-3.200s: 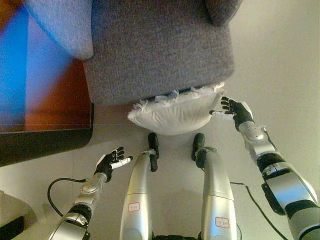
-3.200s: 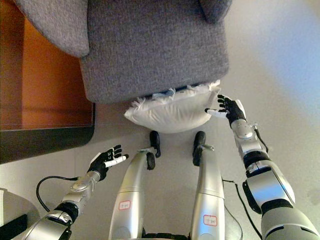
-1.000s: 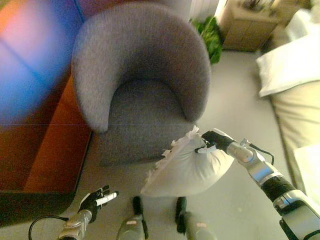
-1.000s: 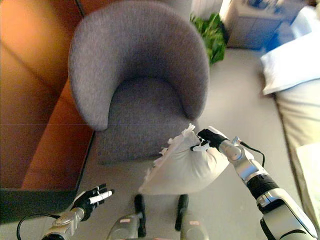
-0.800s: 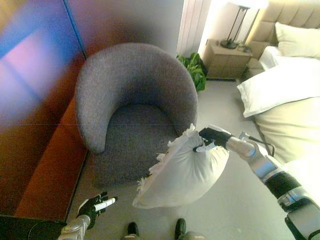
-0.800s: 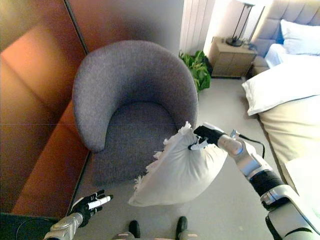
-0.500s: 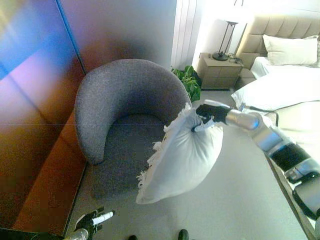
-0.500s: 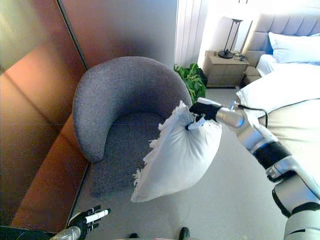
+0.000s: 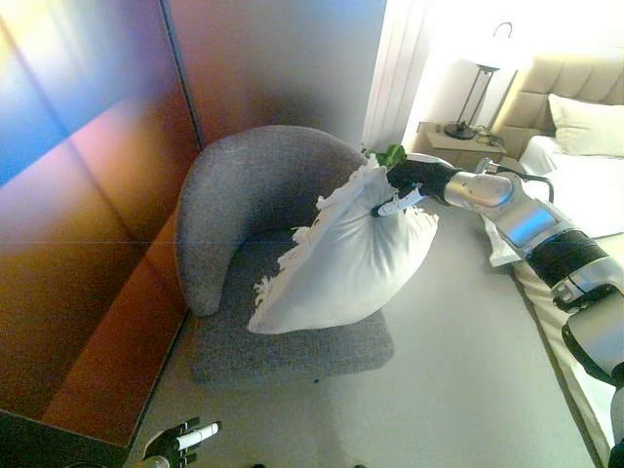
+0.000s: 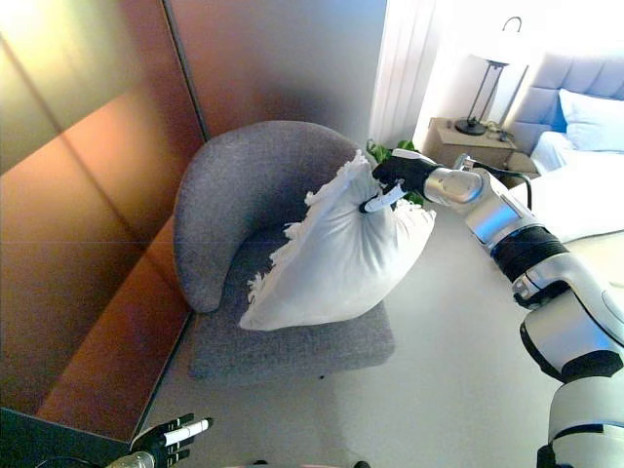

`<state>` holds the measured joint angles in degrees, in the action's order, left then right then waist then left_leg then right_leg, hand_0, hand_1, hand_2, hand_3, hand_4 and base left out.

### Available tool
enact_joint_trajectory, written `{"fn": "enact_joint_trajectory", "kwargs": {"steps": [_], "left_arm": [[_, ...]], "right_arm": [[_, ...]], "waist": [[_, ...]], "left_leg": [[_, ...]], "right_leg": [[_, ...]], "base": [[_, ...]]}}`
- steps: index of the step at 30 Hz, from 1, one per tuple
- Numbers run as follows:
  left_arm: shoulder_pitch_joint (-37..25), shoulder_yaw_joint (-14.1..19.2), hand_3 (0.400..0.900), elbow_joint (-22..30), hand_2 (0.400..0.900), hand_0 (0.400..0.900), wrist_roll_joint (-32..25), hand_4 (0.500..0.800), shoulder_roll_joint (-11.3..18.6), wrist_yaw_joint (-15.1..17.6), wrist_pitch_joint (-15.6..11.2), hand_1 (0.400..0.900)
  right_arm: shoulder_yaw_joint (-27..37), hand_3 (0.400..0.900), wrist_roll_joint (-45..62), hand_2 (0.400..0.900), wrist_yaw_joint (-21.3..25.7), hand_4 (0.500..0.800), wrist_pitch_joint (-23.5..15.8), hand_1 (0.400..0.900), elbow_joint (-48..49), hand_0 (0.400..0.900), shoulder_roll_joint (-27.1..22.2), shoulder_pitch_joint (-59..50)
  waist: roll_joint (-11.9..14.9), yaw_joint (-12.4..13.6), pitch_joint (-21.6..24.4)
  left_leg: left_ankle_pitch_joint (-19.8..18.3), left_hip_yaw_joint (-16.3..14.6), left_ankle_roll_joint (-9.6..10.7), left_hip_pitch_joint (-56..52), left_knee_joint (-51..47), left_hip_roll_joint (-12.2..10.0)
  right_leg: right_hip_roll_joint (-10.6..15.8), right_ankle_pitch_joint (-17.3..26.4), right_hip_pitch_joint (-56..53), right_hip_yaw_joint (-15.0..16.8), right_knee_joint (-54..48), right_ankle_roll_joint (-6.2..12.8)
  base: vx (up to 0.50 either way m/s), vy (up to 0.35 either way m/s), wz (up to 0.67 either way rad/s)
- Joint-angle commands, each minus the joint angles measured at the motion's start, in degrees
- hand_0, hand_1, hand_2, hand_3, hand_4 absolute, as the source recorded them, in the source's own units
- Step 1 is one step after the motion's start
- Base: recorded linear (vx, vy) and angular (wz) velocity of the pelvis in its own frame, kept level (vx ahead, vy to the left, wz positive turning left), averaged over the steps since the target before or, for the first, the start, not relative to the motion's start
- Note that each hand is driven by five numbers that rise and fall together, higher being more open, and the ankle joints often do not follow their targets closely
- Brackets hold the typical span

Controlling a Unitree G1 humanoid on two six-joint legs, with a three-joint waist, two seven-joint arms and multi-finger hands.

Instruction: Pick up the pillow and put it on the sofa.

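Above the seat of the round grey fabric armchair (image 9: 249, 205), the white soft pillow with a frilled edge (image 9: 346, 258) hangs in the air, tilted, its lower corner just over the front part of the seat cushion. It is not clear whether this corner touches the cushion. The right robot hand (image 9: 408, 178) is pinching the upper corner of the pillow, with its dark fingers curled into the gathered cloth and one white fingertip (image 9: 386, 207) pointing down over the fabric. The right arm comes in from the right side of the view and reaches nearly straight to the left, with the wrist at about the same height as the top of the armchair's back.

The left robot hand (image 10: 175, 432) shows only at the bottom edge, low and close to the grey floor (image 9: 468, 390), well apart from the pillow. Its fingers are spread and relaxed and it holds nothing.

The armchair stands beside a brown glossy wall panel (image 9: 88, 244). Behind it there is a green leafy plant (image 10: 382, 152), a beige bedside cabinet (image 10: 478, 142) with a lamp (image 10: 492, 73) on it, and a bed with white pillows (image 10: 590, 107) at the right edge.
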<state>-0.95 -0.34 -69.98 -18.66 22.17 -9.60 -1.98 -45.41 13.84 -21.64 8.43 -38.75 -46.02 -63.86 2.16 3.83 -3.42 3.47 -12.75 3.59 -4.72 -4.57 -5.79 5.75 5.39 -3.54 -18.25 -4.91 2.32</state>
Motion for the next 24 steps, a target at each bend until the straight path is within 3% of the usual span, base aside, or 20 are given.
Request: {"fn": "enact_joint_trajectory", "kwargs": {"steps": [1, 9, 10, 18, 24], "left_arm": [[-1.4, -2.2, 0.9, -3.1, 0.9, 0.9, -1.9, 0.8, 4.8, -0.7, -1.4, 0.9], [-0.2, -1.4, 0.9, -4.0, 0.9, 0.9, -2.4, 0.8, 4.0, -1.3, -2.5, 0.9], [0.0, -1.4, 0.9, -4.1, 0.9, 0.9, -2.3, 0.8, 4.0, -1.4, -2.7, 0.9], [0.8, -1.9, 0.9, -5.7, 0.9, 0.9, -0.2, 0.8, 5.0, -3.5, -3.6, 0.9], [0.1, -3.2, 0.9, -6.0, 0.9, 0.9, 1.2, 0.8, 1.9, -1.1, -6.1, 0.9]], "right_arm": [[1.4, 0.4, 4.2, 0.4, 5.8, 0.5, -4.2, 0.4, -6.9, 0.4, 1.8, -18.1], [2.6, 0.4, 1.4, 0.4, 5.9, 0.5, -3.7, 0.4, -15.4, 0.4, 4.3, -16.9], [2.9, 0.9, 0.4, 0.9, 6.1, 0.8, -3.9, 0.9, -17.5, 0.9, 4.6, -16.9], [4.7, 0.9, 0.0, 0.9, 6.8, 0.8, -5.3, 0.9, -31.2, 0.9, 5.4, -19.7], [6.0, 0.9, -0.6, 0.9, 8.4, 0.8, -5.3, 0.9, -33.0, 0.9, 6.7, -18.7]], "waist": [[2.7, 2.1, 5.1], [2.8, 3.8, 5.0], [2.7, 4.1, 4.9], [1.2, 6.3, 4.9], [0.9, 6.5, 4.7]], "left_leg": [[-2.5, -0.6, 2.4, 1.0, 2.4, -2.3], [-1.6, 0.8, 2.8, 1.5, 1.2, -2.6], [-1.5, 0.9, 2.8, 1.5, 1.2, -2.7], [0.0, 2.3, 3.8, 3.0, 0.1, -3.4], [0.0, 2.4, 3.9, 2.9, 0.5, -3.6]], "right_leg": [[5.7, -4.1, 0.1, -0.9, 4.2, 5.52], [4.8, -4.6, -0.6, -1.7, 3.3, 4.97], [4.7, -4.6, -0.7, -1.8, 3.2, 4.9], [3.9, -4.9, -2.0, -3.6, 1.9, 4.47], [4.1, -5.3, -2.1, -4.0, 2.4, 4.16]], "base": [[0.05, -0.022, 0.2], [0.06, -0.03, 0.21], [0.06, -0.041, 0.27], [0.03, -0.03, 0.24], [0.0, -0.004, 0.02]]}}
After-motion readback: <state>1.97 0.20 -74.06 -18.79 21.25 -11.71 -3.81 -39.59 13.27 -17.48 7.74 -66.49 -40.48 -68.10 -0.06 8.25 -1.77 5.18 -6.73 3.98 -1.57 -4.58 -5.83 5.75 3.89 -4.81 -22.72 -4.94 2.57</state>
